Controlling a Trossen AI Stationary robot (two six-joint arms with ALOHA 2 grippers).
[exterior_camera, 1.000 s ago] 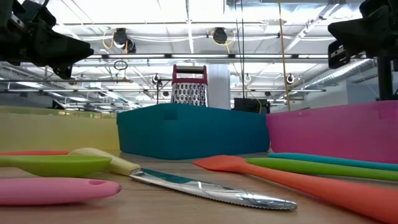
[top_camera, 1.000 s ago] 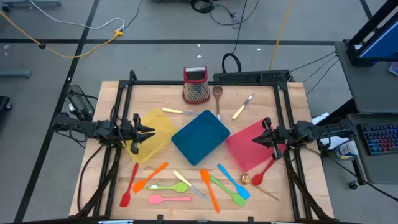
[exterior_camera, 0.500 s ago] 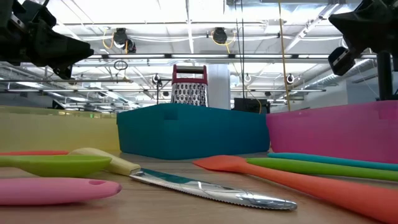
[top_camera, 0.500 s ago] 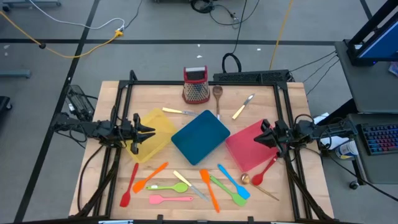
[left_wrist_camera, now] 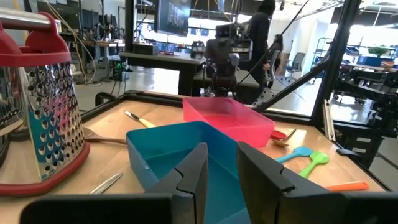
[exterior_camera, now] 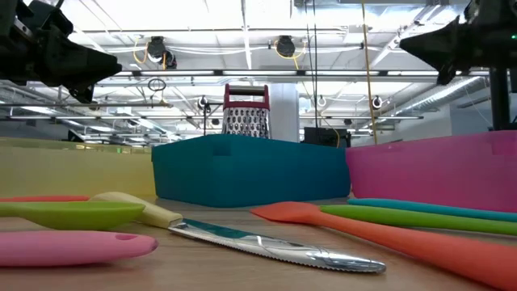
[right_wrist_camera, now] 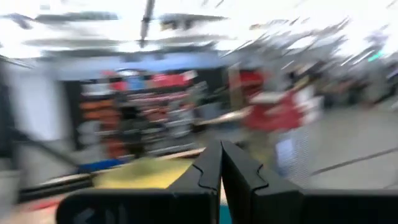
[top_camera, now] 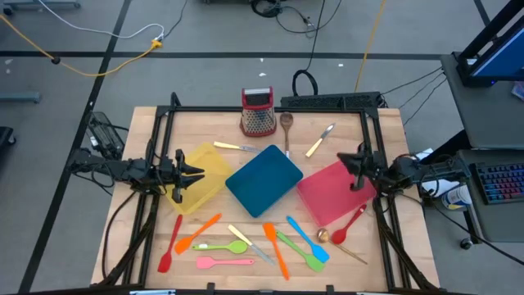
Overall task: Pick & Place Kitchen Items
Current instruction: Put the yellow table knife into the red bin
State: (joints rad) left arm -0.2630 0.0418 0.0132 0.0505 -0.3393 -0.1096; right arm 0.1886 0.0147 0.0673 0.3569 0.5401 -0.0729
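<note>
High view, left gripper (top_camera: 194,173) jaws slightly spread, empty, above yellow plastic tray (top_camera: 208,161), right gripper (top_camera: 354,161) jaws pressed together over pink tray (top_camera: 323,190), colourful plastic spatulas and spoons (top_camera: 246,243) on wooden table (top_camera: 201,130) nearer the front edge than both.

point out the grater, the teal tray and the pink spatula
grater (top_camera: 258,121), high view, on its metal face below the red handle
teal tray (top_camera: 264,180), high view, middle of its floor
pink spatula (top_camera: 225,262), high view, midway along its handle

Three trays (top_camera: 264,179), one grater (top_camera: 258,112), about fourteen utensils (top_camera: 278,250).
</note>
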